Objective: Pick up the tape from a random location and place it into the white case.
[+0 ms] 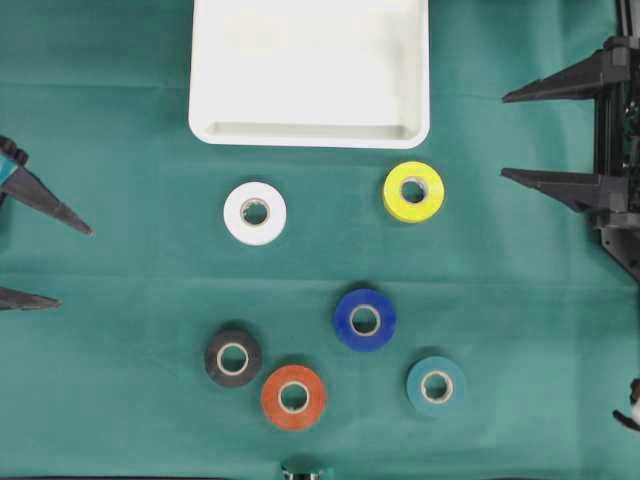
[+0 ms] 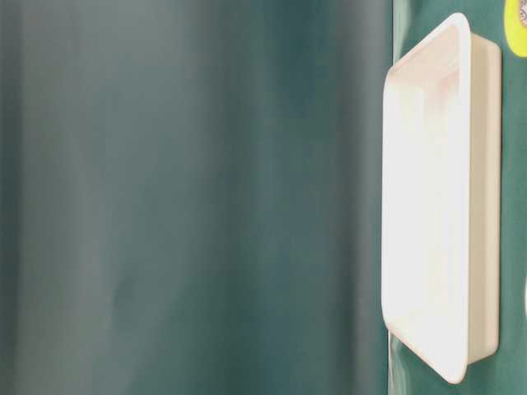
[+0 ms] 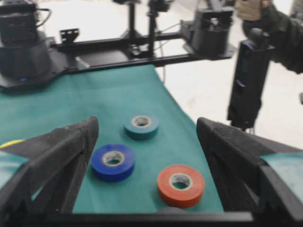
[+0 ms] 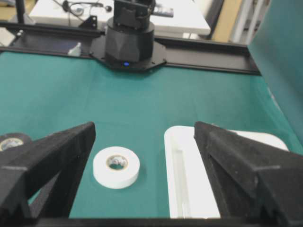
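Observation:
Several tape rolls lie flat on the green cloth: white (image 1: 236,213), yellow (image 1: 396,192), blue (image 1: 345,320), black (image 1: 215,358), orange (image 1: 275,398) and teal (image 1: 417,387). The white case (image 1: 310,135) sits at the top centre with nothing in it. My left gripper (image 1: 74,266) hangs open at the left edge, facing the blue roll (image 3: 113,170), the orange roll (image 3: 180,194) and the teal roll (image 3: 141,132). My right gripper (image 1: 503,136) stands open at the right, level with the case's front rim. It faces the white roll (image 4: 116,177) and the case (image 4: 184,189). Neither gripper touches anything.
The cloth's near edge runs just past the orange roll in the left wrist view, with a black stand (image 3: 248,80) beyond it. The left arm's base (image 4: 130,40) stands at the table's far side in the right wrist view. The table-level view shows the case's side (image 2: 482,189).

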You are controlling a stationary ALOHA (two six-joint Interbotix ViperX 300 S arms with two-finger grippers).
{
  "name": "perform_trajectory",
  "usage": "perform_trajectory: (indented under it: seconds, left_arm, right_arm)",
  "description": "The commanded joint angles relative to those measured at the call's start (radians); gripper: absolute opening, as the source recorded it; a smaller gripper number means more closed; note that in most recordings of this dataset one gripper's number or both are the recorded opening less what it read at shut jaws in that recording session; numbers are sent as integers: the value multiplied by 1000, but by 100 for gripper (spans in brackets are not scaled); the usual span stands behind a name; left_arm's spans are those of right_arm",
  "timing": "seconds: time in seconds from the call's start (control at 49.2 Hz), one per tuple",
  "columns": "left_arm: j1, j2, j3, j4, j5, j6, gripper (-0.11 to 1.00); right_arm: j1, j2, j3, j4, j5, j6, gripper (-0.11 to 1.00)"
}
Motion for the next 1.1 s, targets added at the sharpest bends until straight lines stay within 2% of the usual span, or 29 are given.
perform_trajectory:
  seconds: [0.0,0.163,0.305,0.773,1.077]
  left_arm:
    - [-5,9,-26,-2,0,0,99]
    - [-5,20,-31,-2,-2,2,99]
    - [-5,87,-64,-2,-23,2,99]
    - [-8,482,-347,0,-26,18,99]
    - [-9,617,-479,-2,-5,23,99]
  right_arm:
    - [-2,6,-29,3,2,2,92]
    - [-2,8,-31,3,6,2,92]
    - [-2,8,-32,3,5,2,92]
    - [-2,8,-37,0,6,2,92]
    - [-2,9,-37,0,6,2,92]
